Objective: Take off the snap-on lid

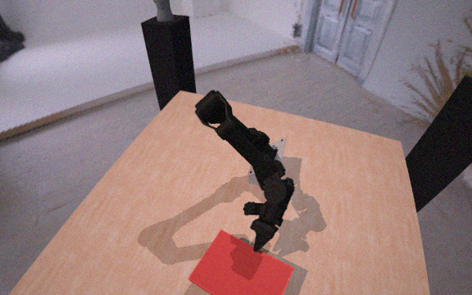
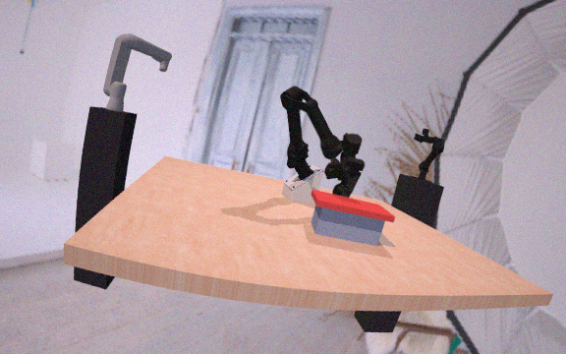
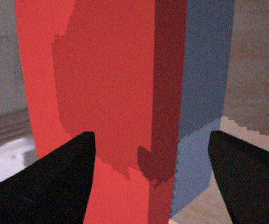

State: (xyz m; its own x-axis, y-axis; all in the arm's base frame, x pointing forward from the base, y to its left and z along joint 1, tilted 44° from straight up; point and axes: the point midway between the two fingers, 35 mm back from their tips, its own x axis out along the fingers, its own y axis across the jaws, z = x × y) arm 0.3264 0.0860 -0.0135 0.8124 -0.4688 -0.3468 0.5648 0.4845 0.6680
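The red lid point(image 1: 215, 270) point(image 2: 352, 205) point(image 3: 110, 75) sits on top of the blue-grey storage box point(image 2: 347, 228) point(image 3: 205, 90), which stands on the table point(image 1: 117, 217) point(image 2: 204, 246). The box is hidden under the lid in the top view. My gripper point(image 1: 256, 248) point(image 2: 343, 192) point(image 3: 153, 141) is open and empty, at the lid's edge on the arm's side. In the wrist view one fingertip is over the lid's top face and the other is out past the box's side wall. The lid's rim shows in the gap between them. Whether a finger touches the lid I cannot tell.
The arm's base plate point(image 1: 279, 148) point(image 2: 290, 189) is behind the box. Black pedestals point(image 1: 170, 57) point(image 1: 457, 135) stand beyond the table's edges, and one carries a grey arm point(image 2: 121, 59). The arm's shadow falls across the table and lid.
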